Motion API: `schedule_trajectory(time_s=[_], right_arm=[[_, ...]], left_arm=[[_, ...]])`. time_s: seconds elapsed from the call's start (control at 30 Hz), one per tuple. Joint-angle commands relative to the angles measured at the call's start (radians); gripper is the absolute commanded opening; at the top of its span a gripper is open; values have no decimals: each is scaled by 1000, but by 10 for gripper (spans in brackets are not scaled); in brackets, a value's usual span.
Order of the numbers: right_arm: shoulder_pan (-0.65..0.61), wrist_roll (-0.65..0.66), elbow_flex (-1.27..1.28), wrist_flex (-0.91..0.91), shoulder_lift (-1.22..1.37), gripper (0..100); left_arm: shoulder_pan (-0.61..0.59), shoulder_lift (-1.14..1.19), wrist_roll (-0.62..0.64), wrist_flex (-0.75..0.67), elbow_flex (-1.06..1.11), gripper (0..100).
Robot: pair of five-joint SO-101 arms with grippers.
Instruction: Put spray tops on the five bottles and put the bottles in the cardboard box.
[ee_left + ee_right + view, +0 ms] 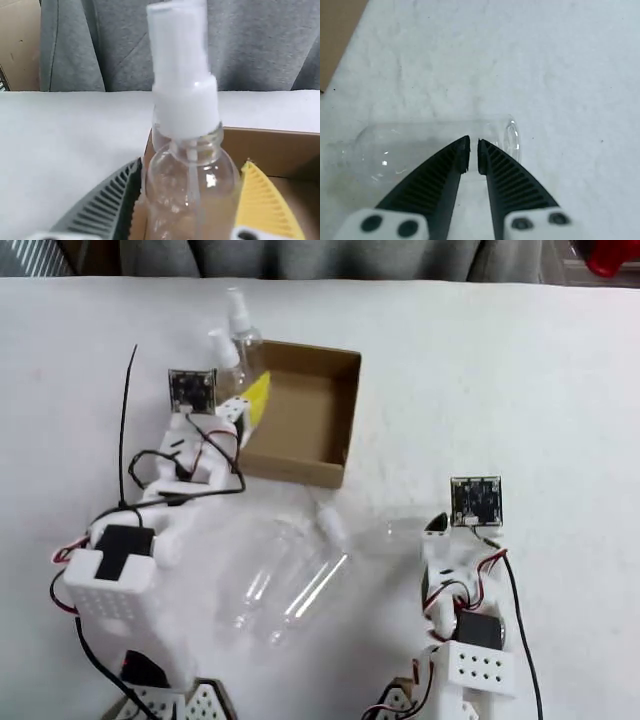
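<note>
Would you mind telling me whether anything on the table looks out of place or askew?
Only mildly: clear bottles lie on their sides on the table between the cardboard box and the arms, including the bottle beneath the right gripper. The spray-topped bottle between the left gripper's open jaws stands upright.

Work surface: a table [520, 370] under a white, faintly mottled covering, evenly lit, shadows soft. Along its far edge hangs grey fabric [340, 255] in vertical folds. A brown panel [20, 45] stands at the far left, beside the fabric. A red object [613, 255], cut off by the frame, sits at the far right corner.
</note>
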Motion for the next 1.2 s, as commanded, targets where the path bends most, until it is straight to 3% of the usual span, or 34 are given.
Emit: schedule_trajectory(time_s=[0.0, 0.6, 0.8, 1.03, 1.17], right_arm=[[12, 12, 11, -1, 18, 22], [12, 12, 11, -1, 18, 22], [12, 12, 11, -1, 18, 22], [12, 12, 11, -1, 18, 22], [12, 12, 11, -1, 18, 22]], left_arm=[[-21, -67, -3, 12, -3, 295], [-21, -479, -11, 23, 348, 294], [-38, -742, -58, 244, 517, 294], [-59, -1032, -66, 333, 758, 294], [-59, -1178, -66, 454, 845, 294]])
